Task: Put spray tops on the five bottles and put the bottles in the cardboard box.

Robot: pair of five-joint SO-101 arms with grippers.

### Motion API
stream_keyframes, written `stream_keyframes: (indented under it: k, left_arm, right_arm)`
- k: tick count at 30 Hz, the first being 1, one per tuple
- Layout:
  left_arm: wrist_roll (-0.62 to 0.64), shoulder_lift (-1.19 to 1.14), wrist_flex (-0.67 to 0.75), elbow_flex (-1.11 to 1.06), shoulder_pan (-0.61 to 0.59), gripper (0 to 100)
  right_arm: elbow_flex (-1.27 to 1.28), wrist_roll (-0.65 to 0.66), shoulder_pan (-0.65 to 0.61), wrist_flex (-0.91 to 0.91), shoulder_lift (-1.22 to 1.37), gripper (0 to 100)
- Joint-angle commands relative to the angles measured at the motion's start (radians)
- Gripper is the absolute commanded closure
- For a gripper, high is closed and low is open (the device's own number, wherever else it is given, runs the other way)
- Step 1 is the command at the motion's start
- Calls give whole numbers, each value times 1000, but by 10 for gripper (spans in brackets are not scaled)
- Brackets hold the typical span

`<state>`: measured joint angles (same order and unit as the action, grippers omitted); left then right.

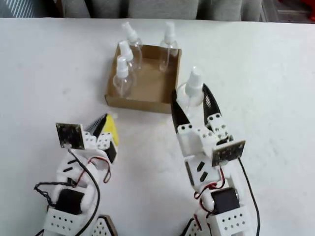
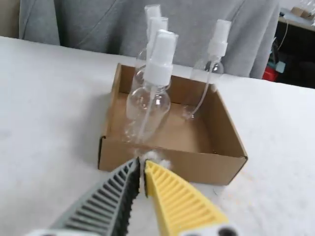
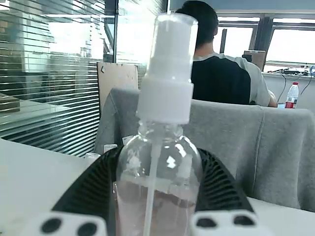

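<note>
A white table point(image 1: 39, 64) seen from above, with two robot arms at its near edge. The left part of the table is open surface that runs back to the far edge, where grey cloth point(image 1: 162, 7) shows behind it.

The left gripper point(image 1: 105, 124) sits low over the table, near the front left corner of the box but apart from it. Its grey and yellow fingers are pressed together with nothing between them. From the left wrist view, this gripper point(image 2: 141, 169) points toward the box's front wall.

The cardboard box point(image 1: 138, 104) point(image 2: 187, 167) is low-walled and open-topped. It lies in the middle of the table, toward the far side. Four clear bottles stand upright in it, each with a white spray top. Three form a row along the left wall: the nearest bottle point(image 1: 122, 81) point(image 2: 147, 105), the middle bottle point(image 1: 129, 59) and the far bottle point(image 1: 134, 46). The fourth bottle point(image 1: 168, 51) point(image 2: 209, 69) stands at the far right corner. The near right part of the box floor point(image 1: 152, 83) is bare cardboard.

The right gripper point(image 1: 191, 96) point(image 3: 157, 172) has its black fingers spread around the belly of the fifth bottle point(image 1: 189, 98) point(image 3: 157, 201), one on each side, holding it upright. This bottle is just outside the box's near right corner and also wears a white spray top point(image 1: 195, 77) point(image 3: 167, 73). Whether its base touches the table cannot be told. To its right, open table runs to the right side.
</note>
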<state>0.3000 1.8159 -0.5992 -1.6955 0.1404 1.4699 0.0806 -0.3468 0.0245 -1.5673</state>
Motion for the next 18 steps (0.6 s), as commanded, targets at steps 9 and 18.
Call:
stream_keyframes:
  k: [9,18]
  left_arm:
    - [-256,13,-215,3,-67,978]
    - [-322,13,-227,3,-65,978]
  right_arm:
    - [-204,2,-21,-435,636,981]
    - [-393,2,-31,-656,1122,981]
